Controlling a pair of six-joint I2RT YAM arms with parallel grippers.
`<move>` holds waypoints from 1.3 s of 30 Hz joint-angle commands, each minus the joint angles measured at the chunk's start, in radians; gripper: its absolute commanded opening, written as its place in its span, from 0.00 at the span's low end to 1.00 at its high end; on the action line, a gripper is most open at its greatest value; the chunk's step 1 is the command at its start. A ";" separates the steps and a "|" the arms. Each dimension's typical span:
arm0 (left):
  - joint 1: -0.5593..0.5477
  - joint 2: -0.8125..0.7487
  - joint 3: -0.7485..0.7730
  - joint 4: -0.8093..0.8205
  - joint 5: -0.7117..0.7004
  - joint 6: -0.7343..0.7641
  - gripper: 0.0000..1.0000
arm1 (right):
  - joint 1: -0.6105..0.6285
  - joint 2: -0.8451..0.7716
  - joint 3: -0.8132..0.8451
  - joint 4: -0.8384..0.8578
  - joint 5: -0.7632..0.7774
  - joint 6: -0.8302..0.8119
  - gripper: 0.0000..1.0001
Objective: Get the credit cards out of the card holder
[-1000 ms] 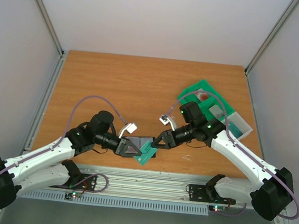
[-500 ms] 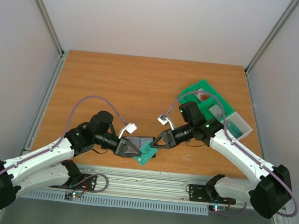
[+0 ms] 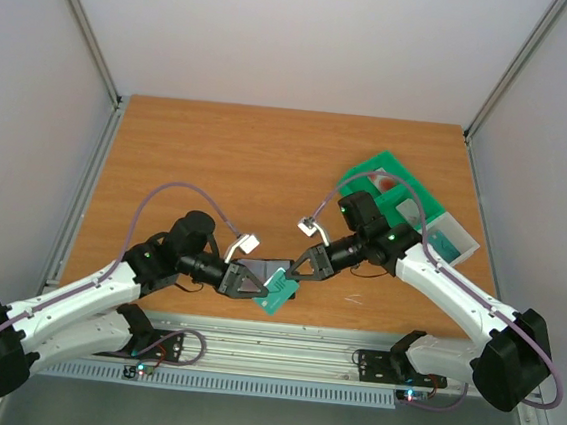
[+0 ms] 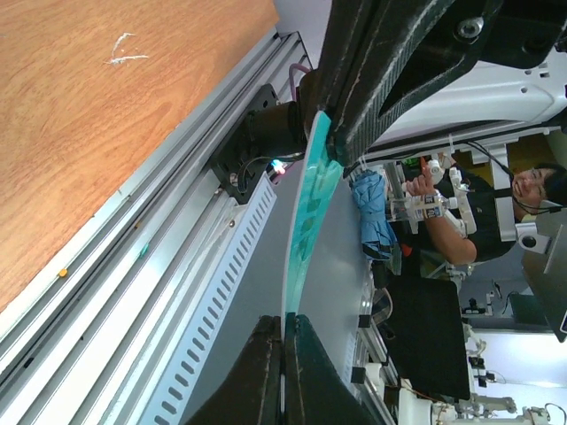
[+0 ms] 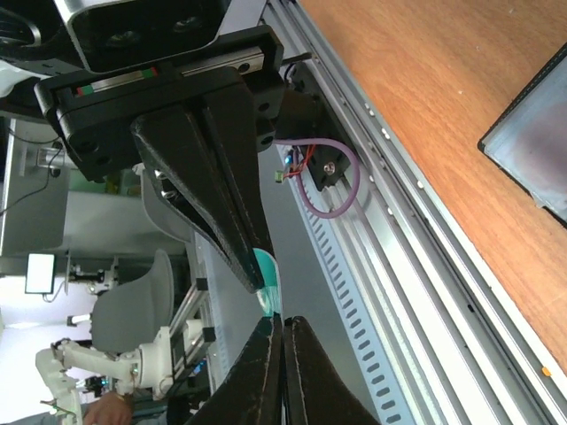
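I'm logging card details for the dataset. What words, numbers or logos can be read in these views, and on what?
No text can be read in any view.
teal credit card: faint raised marks, seen nearly edge-on, too blurred to read.
pale credit card in the green tray: a red mark only, too small for letters.
card holder: no print visible.

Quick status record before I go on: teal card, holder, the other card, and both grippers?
teal card: out of the holder, in the air over the table's near edge, pinched at both ends
left gripper: shut on the teal card
right gripper: shut on the card's opposite end
holder: lying on the table, grey lining up, gripped by neither arm
pale card: in the green tray, far right
likely next move: one gripper lets go, a guess only
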 commanded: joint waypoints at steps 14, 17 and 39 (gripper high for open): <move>-0.002 -0.012 0.091 -0.076 -0.277 0.002 0.68 | -0.044 -0.074 -0.005 0.044 -0.010 0.070 0.01; -0.001 -0.006 0.119 -0.136 -0.319 0.026 0.80 | -0.062 -0.090 -0.006 0.039 0.053 0.092 0.01; -0.001 -0.004 0.251 -0.371 -0.545 0.196 0.99 | -0.262 -0.260 0.006 -0.136 0.698 0.272 0.01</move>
